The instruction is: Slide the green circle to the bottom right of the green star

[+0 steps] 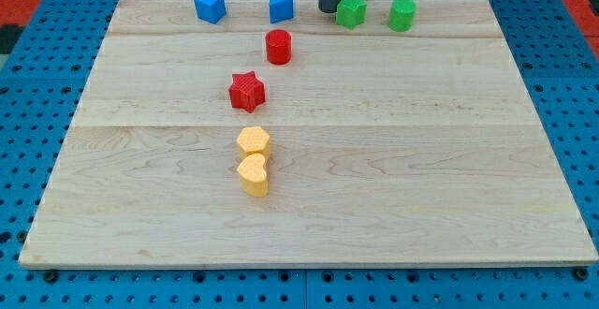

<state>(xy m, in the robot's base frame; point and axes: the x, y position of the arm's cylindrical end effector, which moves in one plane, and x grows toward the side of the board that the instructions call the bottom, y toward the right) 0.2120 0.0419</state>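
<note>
step: approach | tip (328,9) just left of star (351,11); no claw fitted, nothing grasped | next: round to circle (402,15); nudge it down-right

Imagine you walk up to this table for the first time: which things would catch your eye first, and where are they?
Probably the dark rod at the view's top, my tip just left of the green star, with the green circle to the star's right. Next, the line of blocks running down the board's middle: red cylinder, red star, then two yellow blocks touching. Two blue blocks sit at the top left.
</note>
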